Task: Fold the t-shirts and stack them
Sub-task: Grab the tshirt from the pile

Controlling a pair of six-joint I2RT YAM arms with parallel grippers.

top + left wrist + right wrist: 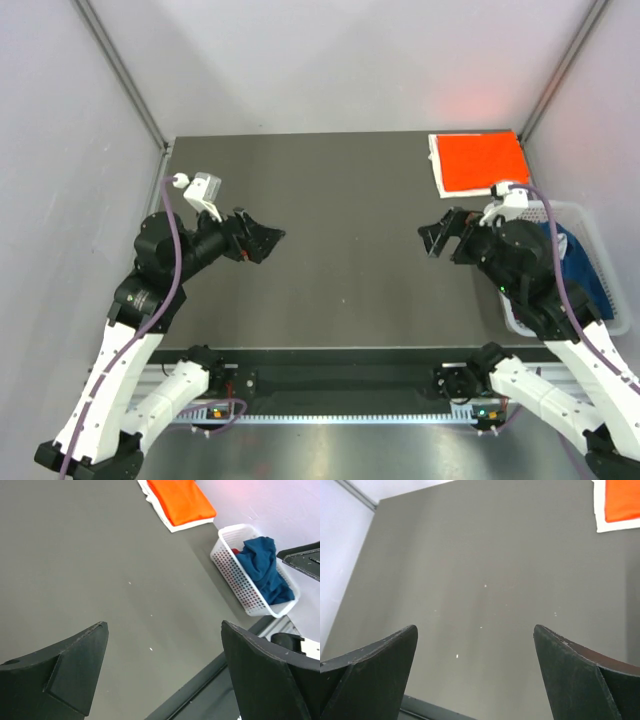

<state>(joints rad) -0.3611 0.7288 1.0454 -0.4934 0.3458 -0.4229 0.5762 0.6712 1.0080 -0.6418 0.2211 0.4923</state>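
Orange-red cloth is seen just beyond the far end of the white lattice basket (231,572): an orange-red t-shirt (480,160) is laid folded and flat on the desk (330,230). It is set on a white layer (167,524) whose edge shows along two sides. Whether that layer is cloth or paper cannot be told.

Inside the basket a blue t-shirt (260,570) is heaped, crumpled and rising above the rim. At the basket's far end a small patch of red (235,551) is glimpsed beside the blue. Too little of it is shown for it to be identified. In the top view much of the basket and the blue cloth is covered by the right arm. It cannot be settled whether the basket stands on the desk or just off its edge.

The right hand (432,240) is held above the desk near the basket, on its inner side, with its fingers spread wide and nothing between them. The left hand (268,240) is held well apart from the basket, across the desk, and is likewise spread and empty. In both wrist views only the finger ends are shown, cut off by the lower edge.
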